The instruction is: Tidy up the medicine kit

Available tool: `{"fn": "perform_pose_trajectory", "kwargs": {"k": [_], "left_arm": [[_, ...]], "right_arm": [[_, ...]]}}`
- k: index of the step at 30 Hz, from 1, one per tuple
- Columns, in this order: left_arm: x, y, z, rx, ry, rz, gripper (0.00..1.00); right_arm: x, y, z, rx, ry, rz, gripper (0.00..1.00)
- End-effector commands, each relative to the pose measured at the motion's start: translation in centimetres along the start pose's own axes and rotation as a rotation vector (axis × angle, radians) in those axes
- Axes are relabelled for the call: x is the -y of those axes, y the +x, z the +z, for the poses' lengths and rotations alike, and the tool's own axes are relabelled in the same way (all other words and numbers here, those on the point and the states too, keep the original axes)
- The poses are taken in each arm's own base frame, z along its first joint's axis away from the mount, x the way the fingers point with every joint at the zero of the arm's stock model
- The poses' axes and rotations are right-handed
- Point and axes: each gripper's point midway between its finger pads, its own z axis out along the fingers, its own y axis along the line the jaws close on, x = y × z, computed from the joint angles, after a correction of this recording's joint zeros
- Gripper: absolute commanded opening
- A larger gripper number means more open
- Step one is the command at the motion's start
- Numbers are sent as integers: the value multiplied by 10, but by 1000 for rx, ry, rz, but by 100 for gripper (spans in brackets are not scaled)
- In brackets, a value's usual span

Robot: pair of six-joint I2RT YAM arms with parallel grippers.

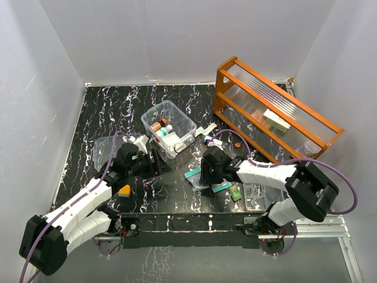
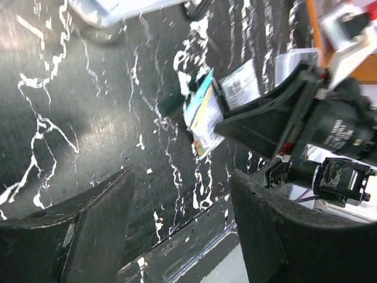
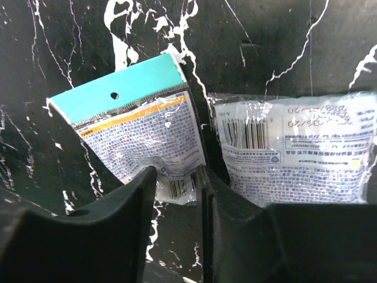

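Note:
The medicine kit's clear box (image 1: 184, 121) stands at mid-table with bottles and packets inside. Its clear lid (image 1: 104, 148) lies to the left, and a clear compartment tray (image 1: 257, 195) sits at the near right. A teal-topped packet (image 3: 132, 127) lies flat beside a white barcode packet (image 3: 294, 147). My right gripper (image 3: 178, 174) is down over the teal packet's lower corner, jaws narrow but still apart, one finger on each side of that corner. My left gripper (image 2: 182, 174) hangs open and empty near the table's front edge, facing the same teal packet (image 2: 200, 112).
An orange wooden rack (image 1: 277, 112) with a small box on it stands at the back right. Loose packets and small items (image 1: 227, 190) lie between the box and the tray. An orange piece (image 1: 124, 190) lies by my left arm. White walls enclose the table.

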Motion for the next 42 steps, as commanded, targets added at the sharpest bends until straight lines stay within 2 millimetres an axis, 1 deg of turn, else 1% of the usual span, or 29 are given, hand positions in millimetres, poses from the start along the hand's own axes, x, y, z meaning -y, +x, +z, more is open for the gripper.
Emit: {"fn": "perform_pose_trajectory", "kwargs": {"k": [1, 5, 8, 12, 14, 16, 19, 24, 26, 28, 34, 39, 42], "left_arm": [[0, 20, 13, -80, 22, -89, 63], [0, 32, 29, -114, 39, -88, 64], [9, 39, 40, -143, 85, -78, 64], [11, 42, 54, -126, 71, -63, 64], [6, 43, 62, -98, 45, -65, 63], [-2, 44, 69, -69, 20, -83, 60], [-11, 46, 74, -28, 10, -125, 58], [-12, 53, 80, -9, 32, -166, 52], [-18, 57, 83, -9, 21, -161, 50], [-17, 59, 84, -6, 43, -153, 48], [-26, 69, 90, -25, 41, -148, 33], [-31, 69, 92, -14, 39, -81, 19], [-31, 64, 89, 2, 36, -35, 7]], "right_arm": [[-13, -5, 3, 54, -74, 94, 30], [-13, -7, 10, 74, -73, 131, 27], [-14, -9, 11, 80, -77, 138, 22], [-16, -9, 13, 85, -89, 143, 16], [-18, -8, 15, 81, -106, 142, 15], [-22, -6, 18, 72, -128, 142, 15], [-30, -5, 20, 60, -175, 134, 14], [-38, -10, 23, 59, -198, 101, 14], [-41, -8, 25, 46, -218, 98, 14], [-42, -5, 28, 31, -228, 96, 14], [-49, -5, 30, 26, -267, 42, 14], [-58, -8, 29, 32, -319, 18, 14], [-59, -14, 22, 69, -326, 17, 15]]}}
